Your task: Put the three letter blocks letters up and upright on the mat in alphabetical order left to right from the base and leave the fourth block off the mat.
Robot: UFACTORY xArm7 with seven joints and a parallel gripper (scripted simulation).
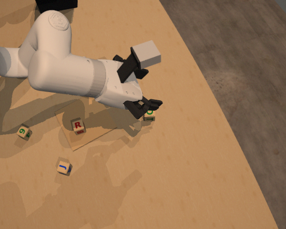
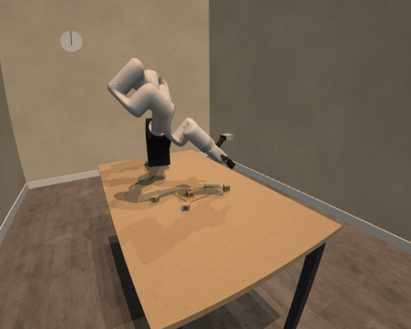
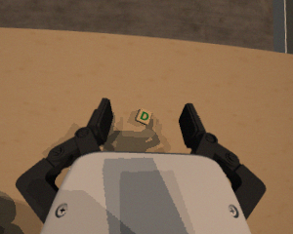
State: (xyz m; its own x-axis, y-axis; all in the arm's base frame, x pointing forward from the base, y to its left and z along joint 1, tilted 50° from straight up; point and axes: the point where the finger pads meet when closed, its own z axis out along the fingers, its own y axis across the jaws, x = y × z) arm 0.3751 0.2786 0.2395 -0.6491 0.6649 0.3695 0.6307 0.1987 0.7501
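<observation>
White rounded arm (image 1: pixel 64 74) (image 2: pixel 159 110), grey ring band, black claw (image 1: pixel 143 86) (image 2: pixel 231 164) (image 3: pixel 146 109), 2 visible screws (image 3: pixel 62 211)

In the top view my own claw (image 1: pixel 150 86) covers part of the D block (image 1: pixel 149 115), my forearm hides the mat's (image 1: pixel 76 144) far side, and the near end of the worktop (image 1: pixel 187 172) is cut off.

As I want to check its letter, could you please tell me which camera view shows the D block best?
The wrist view: the D block shows its whole green letter there. The top view has the gripper covering part of the letter; the exterior view shows it too small to read.
</observation>
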